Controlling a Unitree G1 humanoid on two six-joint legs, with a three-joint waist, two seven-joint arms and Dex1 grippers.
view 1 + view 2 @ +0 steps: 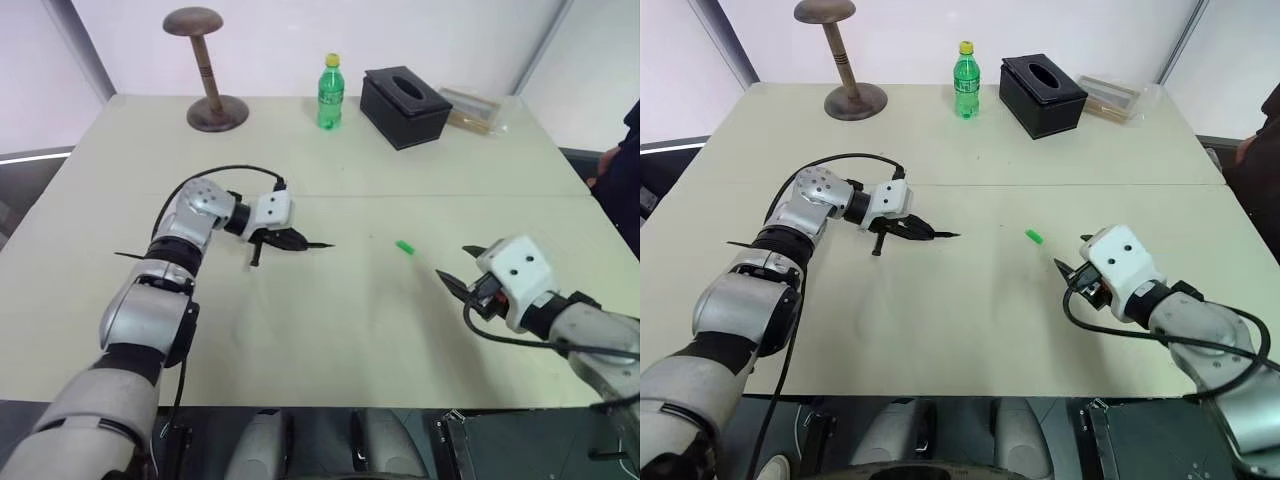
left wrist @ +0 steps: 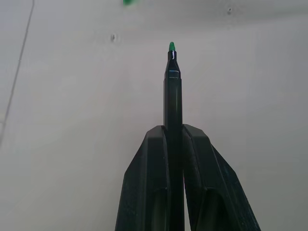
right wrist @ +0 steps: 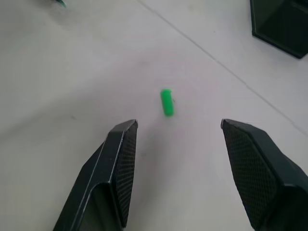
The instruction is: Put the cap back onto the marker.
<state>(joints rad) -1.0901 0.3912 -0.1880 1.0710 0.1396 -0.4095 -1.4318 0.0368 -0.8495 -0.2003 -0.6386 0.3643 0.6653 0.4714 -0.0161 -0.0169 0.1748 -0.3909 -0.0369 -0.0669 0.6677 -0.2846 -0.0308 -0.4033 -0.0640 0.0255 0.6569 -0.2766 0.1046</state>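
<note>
left gripper (image 1: 290, 241) clamps marker (image 2: 173, 96); cap (image 3: 167, 102) on table (image 1: 330, 330).

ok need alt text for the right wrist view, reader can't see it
A small green cap lies on its side on a pale table, just ahead of the right gripper, whose two black fingers stand open on either side of it. A black box's corner sits further off.

The beige table (image 1: 330, 340) carries the cap (image 1: 405, 247), bottle (image 1: 330, 92), tissue box (image 1: 405, 106) and stand (image 1: 212, 75).
</note>
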